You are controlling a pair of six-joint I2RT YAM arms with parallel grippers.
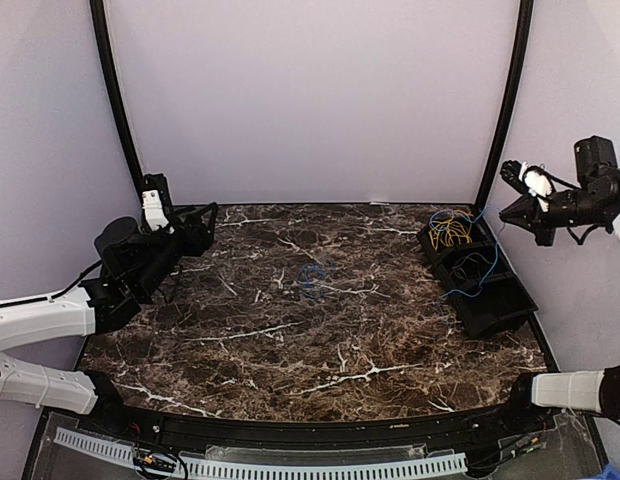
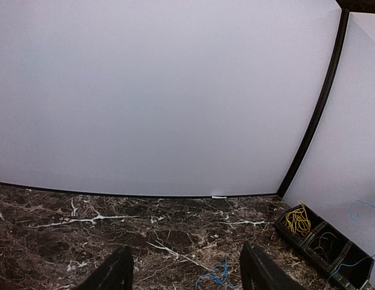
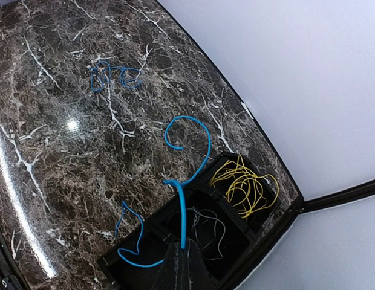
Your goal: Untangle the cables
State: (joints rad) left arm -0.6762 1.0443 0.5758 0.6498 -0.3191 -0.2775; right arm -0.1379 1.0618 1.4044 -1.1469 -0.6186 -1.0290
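Roughly midway, at a guess. Holds one blue cable [image 3: 199, 136] in the right gripper [image 3: 181, 257], fingers pinched tight on it, raised above the black tray [image 1: 510, 310], lower loop draping at the tray's near end. Shows yellow cables [image 3: 242, 181] bunched alone in the tray's far compartment, so probably sorted. Leaves a second blue cable [image 3: 112, 75] flat on the table [image 1: 290, 350], well left of the tray. Hovers the left gripper [image 2: 184, 272] far left of the tray, fingers apart, empty. Still to do: free and place the blues.
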